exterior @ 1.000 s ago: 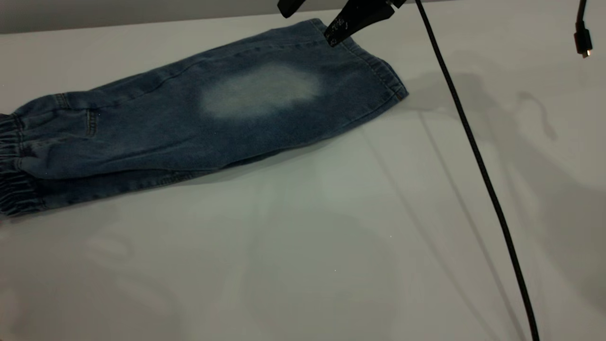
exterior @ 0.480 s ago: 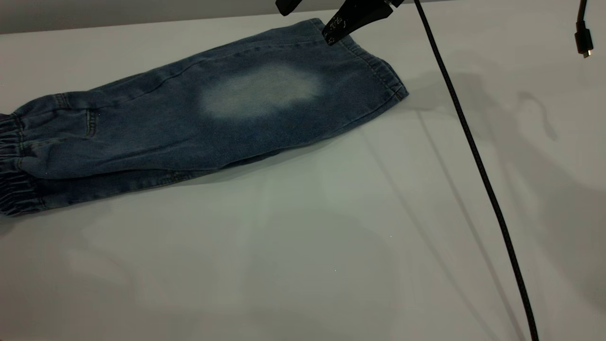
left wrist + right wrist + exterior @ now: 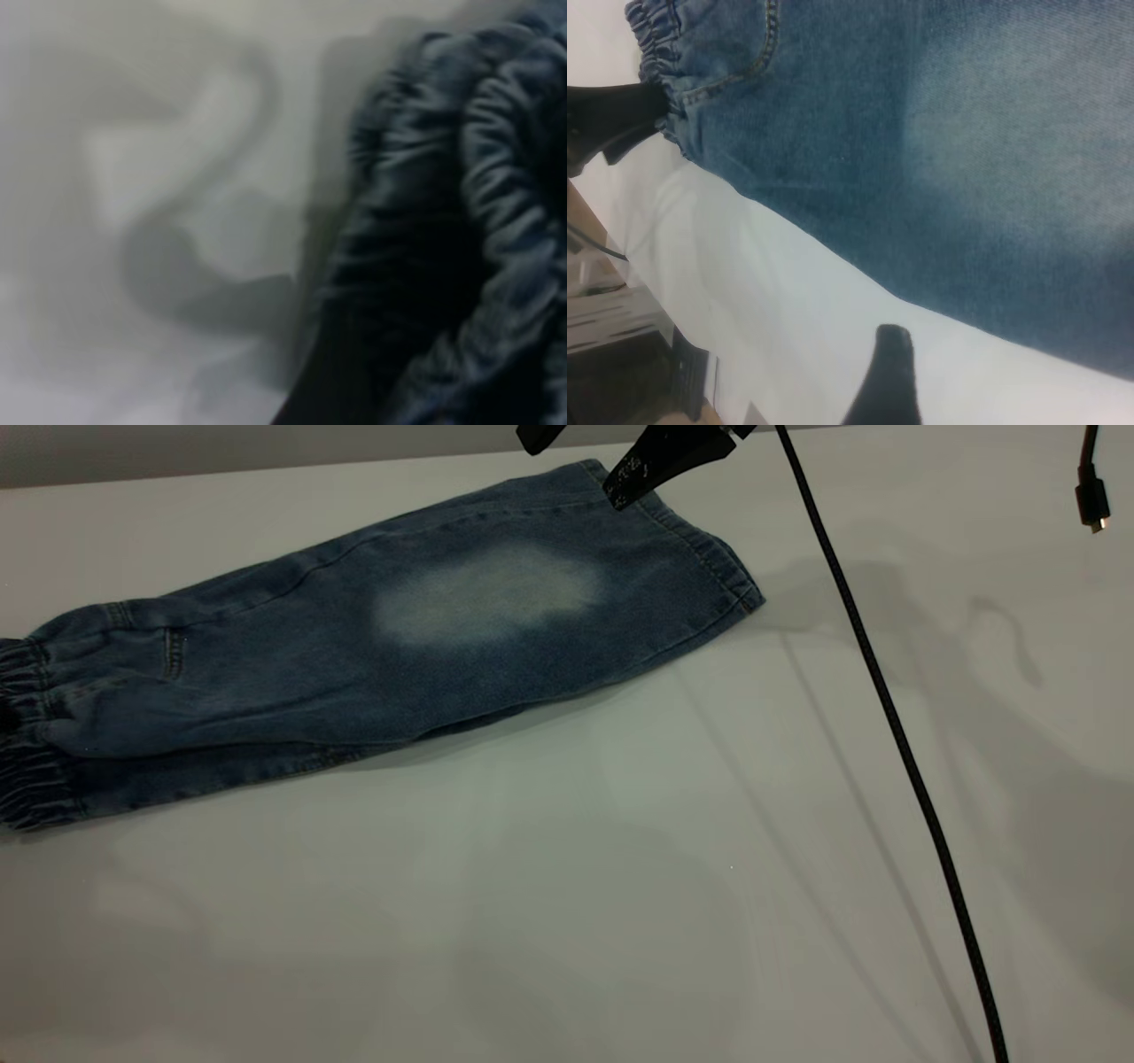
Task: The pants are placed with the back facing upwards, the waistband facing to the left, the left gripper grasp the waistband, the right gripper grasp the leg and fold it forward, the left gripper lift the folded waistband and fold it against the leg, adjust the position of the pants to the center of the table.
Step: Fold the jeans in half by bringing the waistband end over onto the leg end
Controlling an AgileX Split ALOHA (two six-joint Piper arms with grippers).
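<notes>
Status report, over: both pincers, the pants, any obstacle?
Left pincer at waistband. Right pincer open above leg hem. Pants folded lengthwise. Black cable right of pants.

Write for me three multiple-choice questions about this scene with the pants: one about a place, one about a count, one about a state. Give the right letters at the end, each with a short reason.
1. Where does the waistband of the pants lie in the exterior view?
A) at the left edge
B) at the right edge
C) at the near edge

2. How many pale faded patches show on the leg that lies on top?
A) none
B) one
C) three

3. In what state is the right gripper?
A) shut on the waistband
B) open, by the leg's hem
C) out of view

Answers: 1 A, the ruched band is cut by the picture's left border. 2 B, a single oval patch shows. 3 B, its two fingers stand apart above the hem end.
</notes>
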